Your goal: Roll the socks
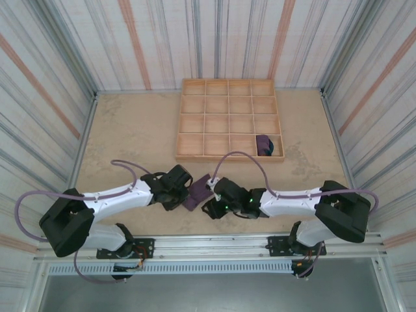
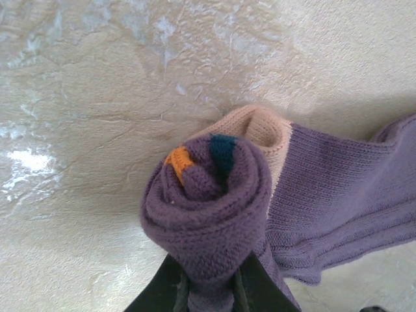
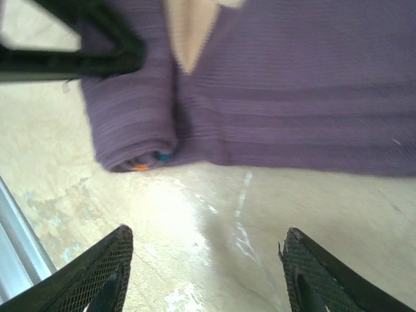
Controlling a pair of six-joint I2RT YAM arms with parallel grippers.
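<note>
We see a pair of purple socks point(image 1: 195, 194) lying on the table point(image 1: 130, 130) near its front edge, partly rolled. One end is wound into a tight roll point(image 2: 207, 195), with a speck of orange and a strip of teal showing in its spiral core. The unrolled part point(image 2: 344, 188) lies flat and finely ribbed, with a peach cuff point(image 2: 260, 129) peeping out just behind the roll. The left pincer point(image 2: 208, 289) grips the roll at its near end. A rolled bundle point(image 1: 264, 145), purple with teal, sits in the corner compartment of the wooden tray point(image 1: 227, 158) nearest the right arm.
</note>
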